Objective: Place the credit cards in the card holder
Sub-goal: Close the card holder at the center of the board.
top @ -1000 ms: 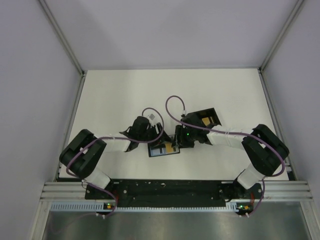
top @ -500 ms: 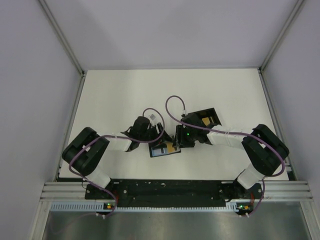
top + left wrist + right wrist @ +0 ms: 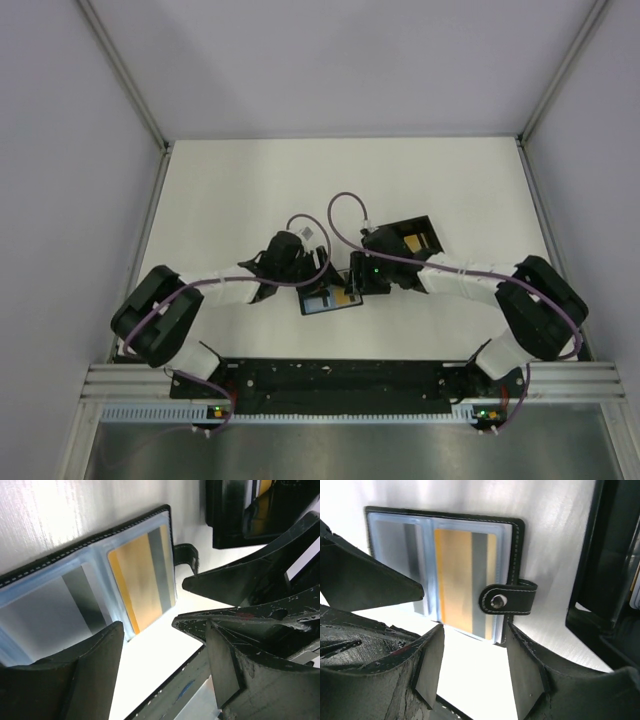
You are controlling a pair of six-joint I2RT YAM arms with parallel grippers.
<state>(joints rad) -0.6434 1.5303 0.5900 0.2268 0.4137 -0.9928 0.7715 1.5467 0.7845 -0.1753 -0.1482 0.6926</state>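
Card holder (spread open) just beyond left hand and right hand

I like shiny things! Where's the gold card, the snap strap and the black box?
gold card (image 3: 462, 580): right wrist view, gold face behind clear sleeve.
snap strap (image 3: 512, 599): right wrist view, beside its metal stud.
black box (image 3: 615, 555): right wrist view, its side wall.

The card holder has a matt, stitched leather-like cover (glossy clear plastic sleeves inside).

No legible lettering on the card holder or its cards
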